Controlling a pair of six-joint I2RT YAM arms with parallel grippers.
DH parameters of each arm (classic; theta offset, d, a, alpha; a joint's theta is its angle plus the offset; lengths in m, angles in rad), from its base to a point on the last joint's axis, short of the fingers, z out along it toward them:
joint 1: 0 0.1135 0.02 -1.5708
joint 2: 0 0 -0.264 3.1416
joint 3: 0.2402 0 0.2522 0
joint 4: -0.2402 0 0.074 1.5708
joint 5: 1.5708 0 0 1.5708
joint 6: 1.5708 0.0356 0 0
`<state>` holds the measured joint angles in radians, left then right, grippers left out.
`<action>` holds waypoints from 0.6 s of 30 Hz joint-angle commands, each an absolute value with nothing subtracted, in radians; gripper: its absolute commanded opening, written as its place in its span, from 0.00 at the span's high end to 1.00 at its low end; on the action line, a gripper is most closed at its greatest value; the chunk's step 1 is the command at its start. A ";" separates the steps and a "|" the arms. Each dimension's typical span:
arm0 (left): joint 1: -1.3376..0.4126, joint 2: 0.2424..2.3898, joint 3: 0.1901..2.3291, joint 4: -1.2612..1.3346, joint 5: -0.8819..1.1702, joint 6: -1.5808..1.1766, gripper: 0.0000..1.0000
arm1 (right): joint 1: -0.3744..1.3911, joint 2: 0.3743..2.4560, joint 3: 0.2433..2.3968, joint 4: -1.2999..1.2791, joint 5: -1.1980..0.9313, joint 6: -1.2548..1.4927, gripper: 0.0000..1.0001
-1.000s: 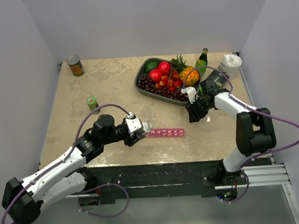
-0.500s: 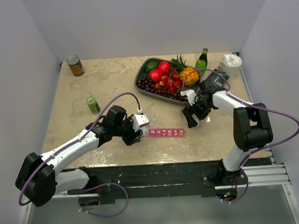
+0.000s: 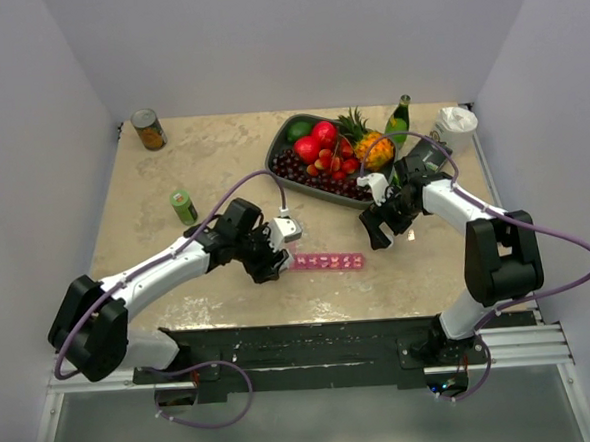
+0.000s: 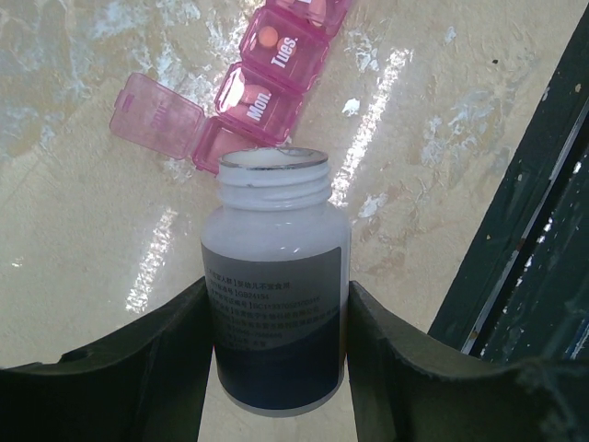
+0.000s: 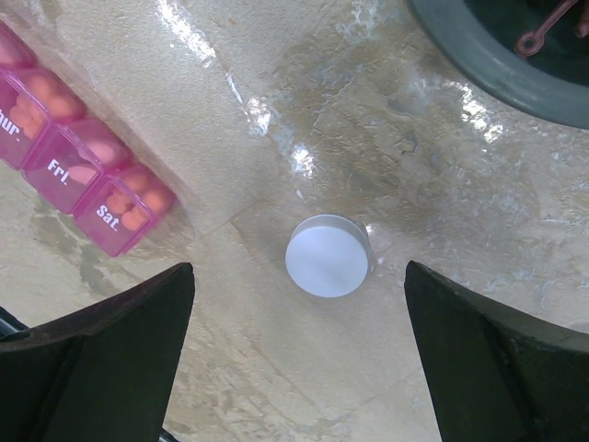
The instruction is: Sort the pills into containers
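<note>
Most containers (image 4: 267, 92) filled: my left gripper (image 4: 274, 308) clamps the bottle (image 4: 274, 249) at the left-end open cell (image 4: 210, 147); right gripper (image 5: 296, 276) gapes over cap (image 5: 327, 256).

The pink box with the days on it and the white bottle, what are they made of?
The pink box looks like glossy see-through plastic: orange pills show through its lids. The white bottle looks like milky plastic with a grey printed label.

Pink containers (image 3: 326, 262); flat, mid-table (end lid open)
</note>
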<state>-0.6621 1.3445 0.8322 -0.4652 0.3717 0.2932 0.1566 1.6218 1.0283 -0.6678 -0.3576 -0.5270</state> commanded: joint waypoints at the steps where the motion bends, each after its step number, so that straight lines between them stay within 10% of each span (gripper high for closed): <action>1: -0.658 1.374 0.900 -0.515 0.370 0.229 1.00 | 0.155 1.577 1.042 -0.672 -0.383 -0.545 0.01; 18: -0.658 1.483 0.982 -0.611 0.382 0.118 1.00 | 0.153 1.575 1.039 -0.673 -0.393 -0.551 0.01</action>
